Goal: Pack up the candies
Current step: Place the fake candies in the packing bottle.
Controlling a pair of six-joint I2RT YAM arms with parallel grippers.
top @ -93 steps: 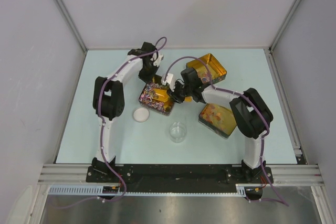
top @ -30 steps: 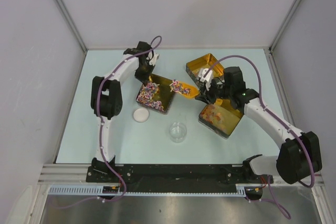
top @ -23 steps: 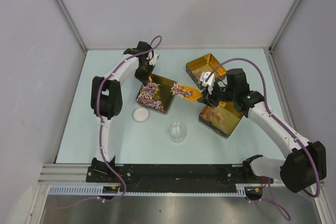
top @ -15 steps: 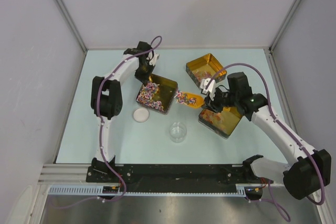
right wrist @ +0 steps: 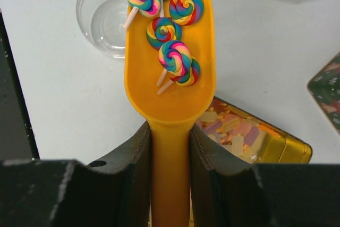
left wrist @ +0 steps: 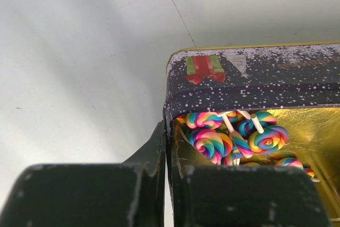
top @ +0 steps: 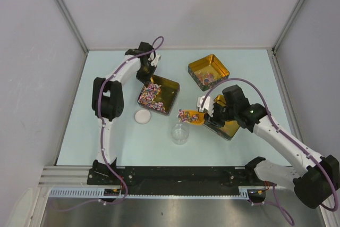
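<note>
Clamped with the right gripper (right wrist: 170, 131) on the orange scoop (right wrist: 170, 89), candies (right wrist: 163, 31) heaped ahead of the claw. Hold level, ease forward over the clear cup (right wrist: 103, 22), then tilt slowly. Pinching the tin (left wrist: 255, 78) wall with the left gripper (left wrist: 167, 130).

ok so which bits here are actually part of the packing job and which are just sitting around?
In use: candies, orange scoop in the right pincer, clear cup, lollipop tin clamped by the left pincer.
Lying about: white lid, far tin, near tin.
</note>
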